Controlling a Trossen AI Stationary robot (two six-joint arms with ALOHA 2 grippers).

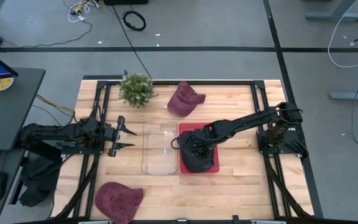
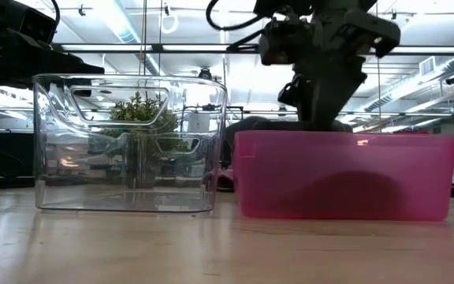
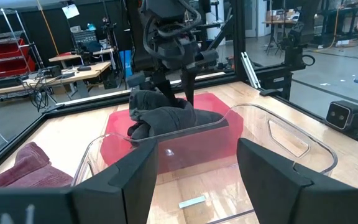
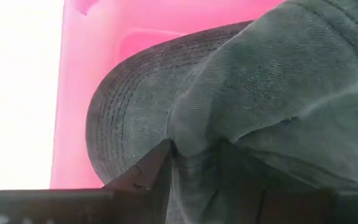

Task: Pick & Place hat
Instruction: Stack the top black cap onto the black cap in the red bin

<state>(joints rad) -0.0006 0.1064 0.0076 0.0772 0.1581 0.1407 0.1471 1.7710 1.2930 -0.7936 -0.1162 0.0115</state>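
The grey hat [image 3: 166, 118] is pinched by the right gripper [image 1: 194, 148] inside the pink bin [image 2: 345, 175]; if lifted unreleased, it could be dragged out. The left gripper [image 1: 124, 138] is part open, idle.

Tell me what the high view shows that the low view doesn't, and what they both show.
Only the high view shows two maroon hats, one at the table's far edge and one at the near edge, plus the left gripper, open, waiting left of the clear bin.

Only the low view shows the pink bin's side wall and the room's ceiling lights behind it.

Both show the clear bin, the pink bin, the plant, and the right gripper down in the pink bin on a dark hat.
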